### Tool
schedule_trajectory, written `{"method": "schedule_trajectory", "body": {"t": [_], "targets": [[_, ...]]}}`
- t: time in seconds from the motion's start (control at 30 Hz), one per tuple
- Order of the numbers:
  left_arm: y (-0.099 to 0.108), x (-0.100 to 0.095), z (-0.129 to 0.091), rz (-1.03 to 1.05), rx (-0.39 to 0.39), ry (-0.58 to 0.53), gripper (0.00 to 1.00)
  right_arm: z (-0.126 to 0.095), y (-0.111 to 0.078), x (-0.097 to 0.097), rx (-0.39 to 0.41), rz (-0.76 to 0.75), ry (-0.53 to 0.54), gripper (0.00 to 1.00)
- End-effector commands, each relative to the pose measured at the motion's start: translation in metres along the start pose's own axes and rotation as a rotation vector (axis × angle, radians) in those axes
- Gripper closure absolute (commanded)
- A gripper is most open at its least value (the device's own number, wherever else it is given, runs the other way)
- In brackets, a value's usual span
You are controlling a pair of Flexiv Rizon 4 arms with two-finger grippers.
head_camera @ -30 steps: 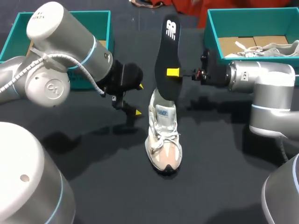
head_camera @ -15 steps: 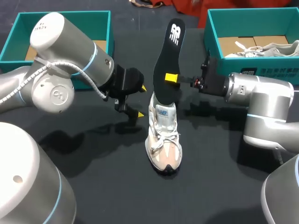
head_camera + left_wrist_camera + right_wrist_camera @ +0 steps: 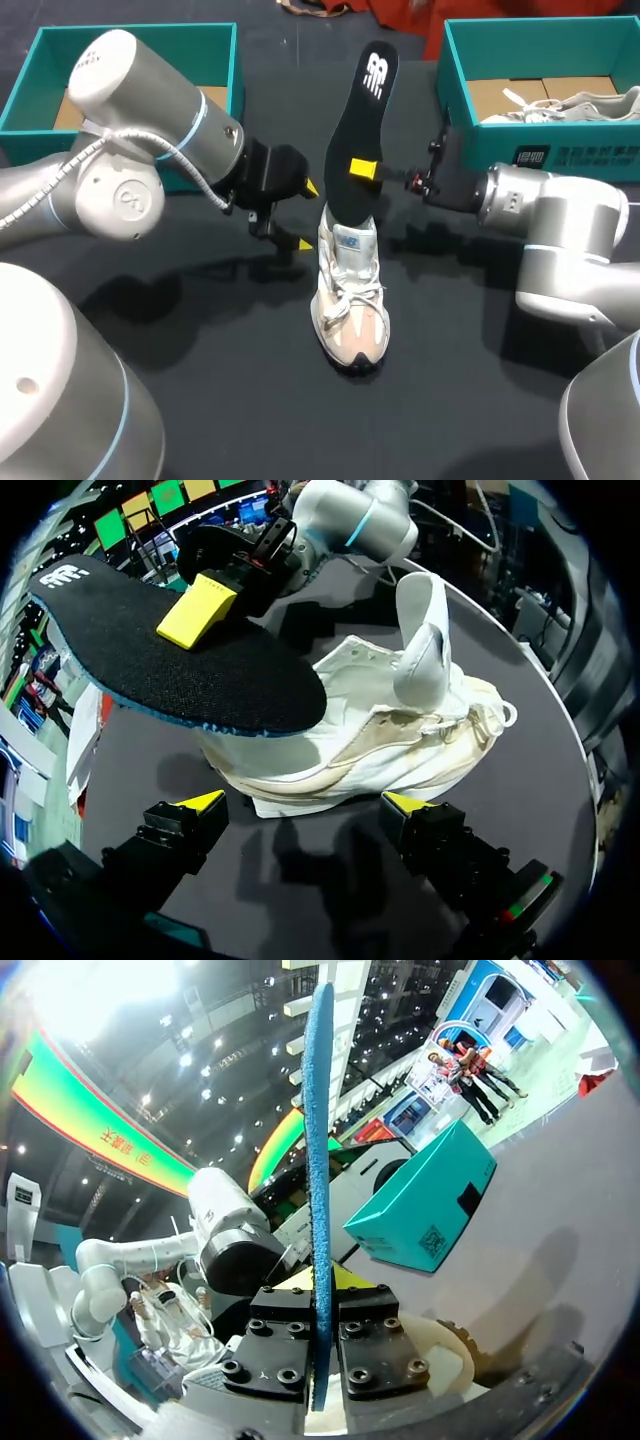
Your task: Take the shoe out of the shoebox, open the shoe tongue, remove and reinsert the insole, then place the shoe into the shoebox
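A white and cream shoe (image 3: 348, 290) with a pink toe stands on the black table, toe toward the near edge. A black insole (image 3: 362, 120) rises steeply over its opening, lower end just above the shoe. My right gripper (image 3: 365, 168) is shut on the insole's middle from the right. In the right wrist view the insole (image 3: 320, 1160) runs edge-on between that gripper's (image 3: 322, 1300) fingers. My left gripper (image 3: 305, 215) is open just left of the heel. In the left wrist view the shoe (image 3: 400, 730) lies ahead of the left gripper (image 3: 310, 802), tongue (image 3: 420, 640) raised, insole (image 3: 160, 650) above it.
A teal shoebox (image 3: 40, 60) sits at the back left behind my left arm. Another teal box (image 3: 460, 50) at the back right holds a second pale shoe (image 3: 580, 105) on cardboard. Bare black tabletop lies in front of the shoe.
The right gripper has shifted only slightly with the insole, its lower end still above the shoe. The left gripper has crept right, closer to the heel.
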State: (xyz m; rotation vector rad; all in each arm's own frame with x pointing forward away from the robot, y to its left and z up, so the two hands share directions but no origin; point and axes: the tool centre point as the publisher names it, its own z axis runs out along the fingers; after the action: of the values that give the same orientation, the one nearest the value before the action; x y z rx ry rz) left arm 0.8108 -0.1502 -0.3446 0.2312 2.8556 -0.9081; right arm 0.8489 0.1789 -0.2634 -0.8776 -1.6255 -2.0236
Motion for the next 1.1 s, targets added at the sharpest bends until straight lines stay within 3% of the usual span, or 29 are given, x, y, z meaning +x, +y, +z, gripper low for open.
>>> {"method": "schedule_trajectory", "body": {"t": [0.03, 1.1], "targets": [[0.006, -0.002, 0.001, 0.002, 0.018, 0.004, 0.00, 0.001, -0.001, 0.002, -0.002, 0.000, -0.006, 1.00], [-0.001, -0.005, 0.008, -0.055, 0.004, 0.043, 0.00, 0.005, -0.007, -0.007, -0.031, -0.067, -0.057, 1.00]]}}
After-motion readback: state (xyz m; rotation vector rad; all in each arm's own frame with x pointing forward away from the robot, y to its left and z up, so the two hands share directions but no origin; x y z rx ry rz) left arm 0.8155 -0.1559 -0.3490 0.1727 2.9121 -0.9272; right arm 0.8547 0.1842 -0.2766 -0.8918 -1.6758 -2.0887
